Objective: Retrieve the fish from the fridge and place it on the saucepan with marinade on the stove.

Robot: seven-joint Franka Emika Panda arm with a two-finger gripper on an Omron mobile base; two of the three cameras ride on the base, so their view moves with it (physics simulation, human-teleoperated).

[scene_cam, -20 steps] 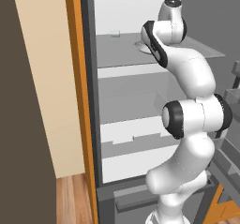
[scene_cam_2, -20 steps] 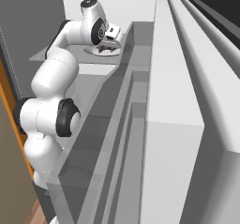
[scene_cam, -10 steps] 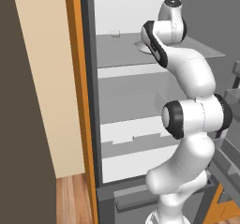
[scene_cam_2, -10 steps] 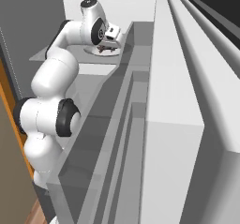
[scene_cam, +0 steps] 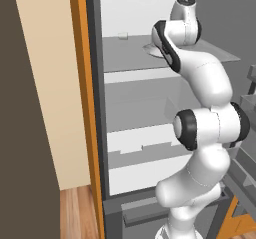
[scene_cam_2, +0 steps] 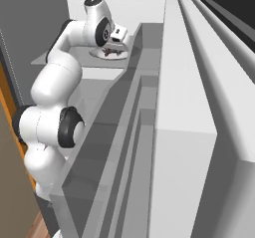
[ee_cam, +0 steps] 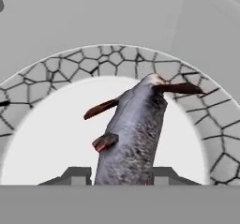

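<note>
A: Gripper (ee_cam: 119, 175) low over the plate, fingertips (ee_cam: 75, 174) flanking the fish (ee_cam: 131, 134) at 6 o'clock in the hand view. Narrowly parted, one tip at either flank of the body. Touching or a hair off? Cannot tell. Not yet called a grip.

B: Why across the body and not head to tail?

A: Narrowest width there, probably. Body running from 6 o'clock up toward 1 o'clock, so tips set at 5 and 7 straddle it squarely. Fins poking out at 9 and 2 o'clock, clear of the tips.

B: And the fish itself?

A: Lying flat on the plate (ee_cam: 42, 85), white centre, crackle-patterned rim. Plate resting on the upper grey shelf (scene_cam: 125, 58) inside the fridge (scene_cam_2: 149, 13). From the right base view, hand (scene_cam_2: 115, 37) hovering at the plate (scene_cam_2: 97, 54), wrist bent downward.

B: Reason for that bend?

A: Shelf high, so arm stretched tall, last links folded down for a top approach.

B: Stage?

A: Judged mid-pickup. Fish not lifted. Risk: slippery rounded body squirting out toward 12 o'clock under the squeeze.
</note>
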